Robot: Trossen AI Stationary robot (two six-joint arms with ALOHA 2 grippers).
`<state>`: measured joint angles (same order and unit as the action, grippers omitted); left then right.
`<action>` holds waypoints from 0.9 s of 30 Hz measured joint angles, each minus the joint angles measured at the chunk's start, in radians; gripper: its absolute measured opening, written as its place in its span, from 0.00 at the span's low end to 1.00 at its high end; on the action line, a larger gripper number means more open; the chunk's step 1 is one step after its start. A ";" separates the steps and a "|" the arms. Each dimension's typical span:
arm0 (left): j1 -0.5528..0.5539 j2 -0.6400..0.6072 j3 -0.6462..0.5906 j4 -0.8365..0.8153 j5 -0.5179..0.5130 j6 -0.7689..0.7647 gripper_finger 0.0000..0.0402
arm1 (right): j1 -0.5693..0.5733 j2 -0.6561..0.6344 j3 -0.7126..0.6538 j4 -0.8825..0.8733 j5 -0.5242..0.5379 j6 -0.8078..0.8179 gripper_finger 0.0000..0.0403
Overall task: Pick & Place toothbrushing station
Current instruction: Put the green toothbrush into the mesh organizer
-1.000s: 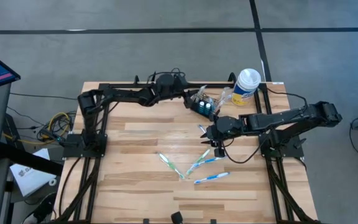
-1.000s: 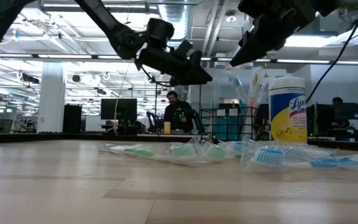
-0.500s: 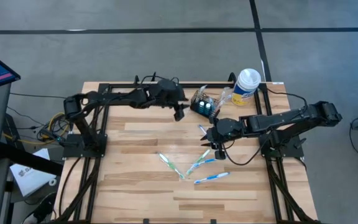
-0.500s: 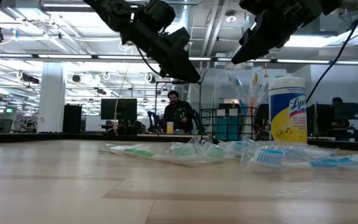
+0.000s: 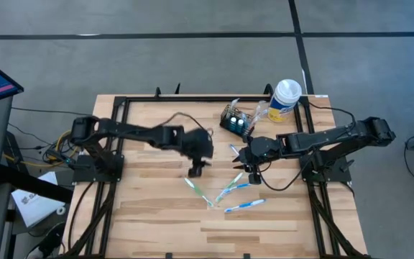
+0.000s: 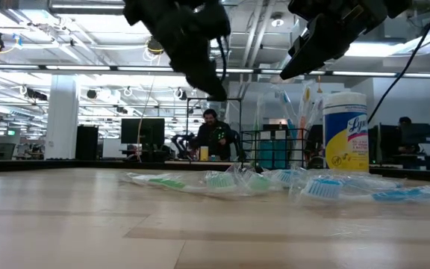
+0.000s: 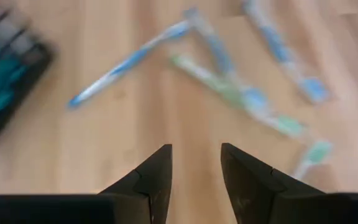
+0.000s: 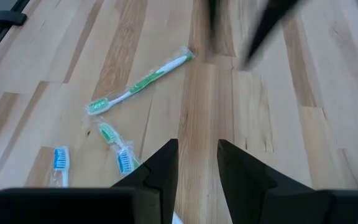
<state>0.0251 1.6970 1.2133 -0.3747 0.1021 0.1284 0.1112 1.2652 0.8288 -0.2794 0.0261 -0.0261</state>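
Station: the small black rectangular wire-mesh caddy (image 5: 235,121) stands near the far edge of the pale wooden slatted table (image 5: 157,216), just beside the tall white, yellow and blue cylindrical canister (image 5: 284,98) with its white lid. It already carries upright brushes.

Loose brushes: several slim plastic toothbrushes in clear crinkled wrappers lie flat at mid-table: two green-and-white ones (image 5: 195,190) and blue ones (image 5: 244,206), close together, some overlapping.

Left claw: the left gripper (image 5: 196,167) hangs above the table just beside a green brush; its dark tapered fingers (image 7: 155,176) stand apart with nothing between them.

Right claw: the right gripper (image 5: 253,173) hovers over the blue brushes, between them and the caddy; its fingers (image 8: 164,165) show a narrow gap with nothing in it.

Risk, grip: the wrappers look slick and loose, so fingers may pinch film only and the brush could slide out.

Risk, pile: overlapping brushes may lift together or get scattered.

Risk, arms: both grippers are near each other and could collide.

Risk, caddy: the mesh caddy looks light; a knock could tip it.
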 joint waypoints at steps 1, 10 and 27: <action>-0.027 0.003 0.001 0.004 0.001 0.003 0.32 | 0.000 0.000 0.000 0.000 0.000 0.000 0.25; -0.227 0.052 0.001 -0.019 -0.047 0.004 0.29 | 0.000 0.000 -0.001 0.005 0.000 0.000 0.25; -0.281 0.217 0.000 0.019 -0.059 -0.013 0.29 | 0.000 0.000 -0.001 0.027 0.000 0.027 0.25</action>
<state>-0.2561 1.9144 1.2137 -0.3554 0.0427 0.1154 0.1112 1.2652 0.8276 -0.2525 0.0261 0.0006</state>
